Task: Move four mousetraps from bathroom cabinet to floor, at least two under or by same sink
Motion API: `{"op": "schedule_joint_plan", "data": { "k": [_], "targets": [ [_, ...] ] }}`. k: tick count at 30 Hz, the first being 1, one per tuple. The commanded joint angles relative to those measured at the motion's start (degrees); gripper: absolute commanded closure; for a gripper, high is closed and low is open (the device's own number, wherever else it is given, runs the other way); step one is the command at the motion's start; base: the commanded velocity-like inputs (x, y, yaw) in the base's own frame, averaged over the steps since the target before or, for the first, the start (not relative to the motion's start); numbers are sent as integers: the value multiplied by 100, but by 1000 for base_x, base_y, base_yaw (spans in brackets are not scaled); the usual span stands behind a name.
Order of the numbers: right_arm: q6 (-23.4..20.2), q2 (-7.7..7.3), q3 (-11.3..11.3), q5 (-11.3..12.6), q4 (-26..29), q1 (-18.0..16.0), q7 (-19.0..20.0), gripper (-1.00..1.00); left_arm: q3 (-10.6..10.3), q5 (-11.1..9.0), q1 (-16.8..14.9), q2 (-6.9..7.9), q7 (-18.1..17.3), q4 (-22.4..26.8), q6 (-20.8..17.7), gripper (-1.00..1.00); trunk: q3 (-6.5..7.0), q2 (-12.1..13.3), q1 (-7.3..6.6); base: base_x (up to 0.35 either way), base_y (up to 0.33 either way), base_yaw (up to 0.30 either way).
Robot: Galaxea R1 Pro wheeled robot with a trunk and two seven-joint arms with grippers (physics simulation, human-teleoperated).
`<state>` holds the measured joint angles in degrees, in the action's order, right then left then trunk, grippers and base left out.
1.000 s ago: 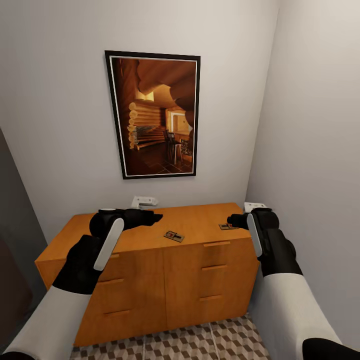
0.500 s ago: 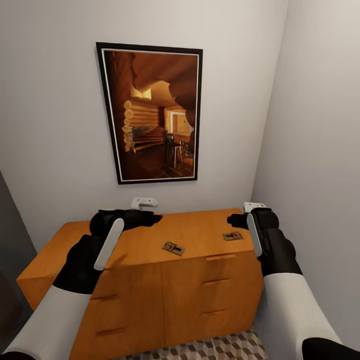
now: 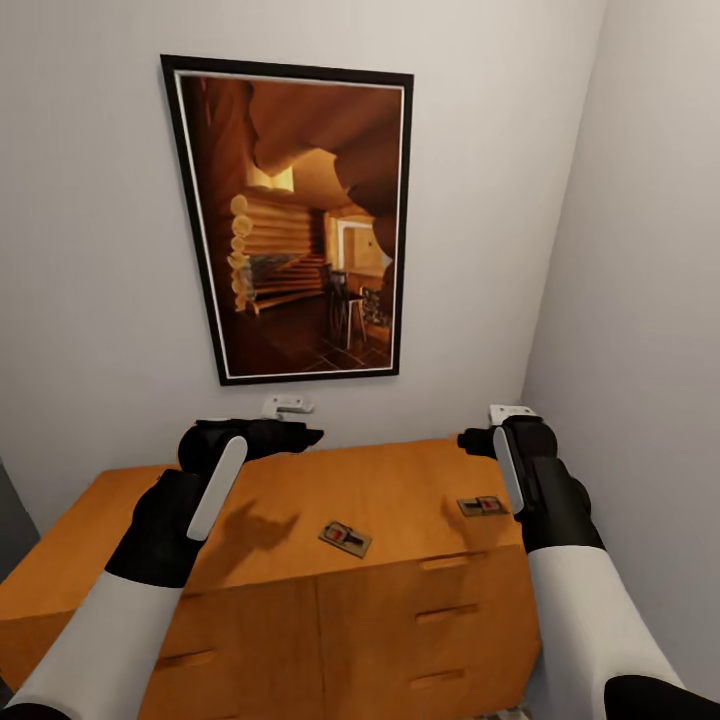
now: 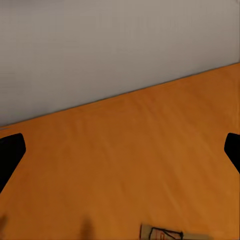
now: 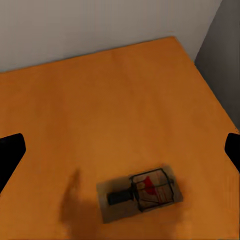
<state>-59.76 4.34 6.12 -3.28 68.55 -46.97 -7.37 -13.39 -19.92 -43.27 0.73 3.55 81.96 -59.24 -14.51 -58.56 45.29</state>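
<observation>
The right gripper (image 3: 468,440) is held above the right end of the cabinet top; in the right wrist view its two dark fingertips (image 5: 10,150) sit at opposite edges of the picture, so the jaws stand wide apart and carry nothing. Directly beneath it, in that same view, lies one mousetrap (image 5: 141,192), flat on the wood with its wire and red mark facing up, apart from both fingers; in the head view this same trap (image 3: 481,506) rests near the cabinet's front right corner. The left gripper (image 3: 305,436) hovers over the left-centre of the top, likewise spread wide and empty, its fingertips (image 4: 11,150) showing at the sides of the left wrist view. A second mousetrap (image 3: 345,538) lies near the front edge at mid-width; only a sliver of it (image 4: 162,233) appears in the left wrist view. Both traps rest on the cabinet (image 3: 300,600) surface, below a framed picture (image 3: 295,215) on the wall. Judged step: approach and alignment for the next pick; no trap is now grasped. The next move appears to call for lowering the right gripper straight down over the trap, with the fingers straddling the thin board's narrow sides, then closing low enough to catch so flat an item.
</observation>
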Motion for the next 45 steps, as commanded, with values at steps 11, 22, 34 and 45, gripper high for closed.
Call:
{"op": "schedule_joint_plan", "data": {
  "k": [11, 22, 34, 45],
  "targets": [
    [-24, 4, 4, -49, -5, -6, 4, -100, -39, -40, -6, 6, 36, 5, -2, -100, -8, -5, 4, 116, 0, 0],
    [-24, -37, -5, -50, -13, -6, 11, -100, -48, -82, -7, 4, 26, -2, 0, -100, -8, -5, 4, 7, 0, 0],
    [-24, -80, 0, -33, -69, -6, 4, -100, -50, -121, -6, -32, 13, -49, 3, -100, -8, -5, 4, 0, 0, 0],
    [-24, -73, -4, -45, -87, -6, -50, -100, -50, -129, -6, -37, 12, -111, 7, -100, -8, -5, 4, 0, 0, 0]
  ]
}}
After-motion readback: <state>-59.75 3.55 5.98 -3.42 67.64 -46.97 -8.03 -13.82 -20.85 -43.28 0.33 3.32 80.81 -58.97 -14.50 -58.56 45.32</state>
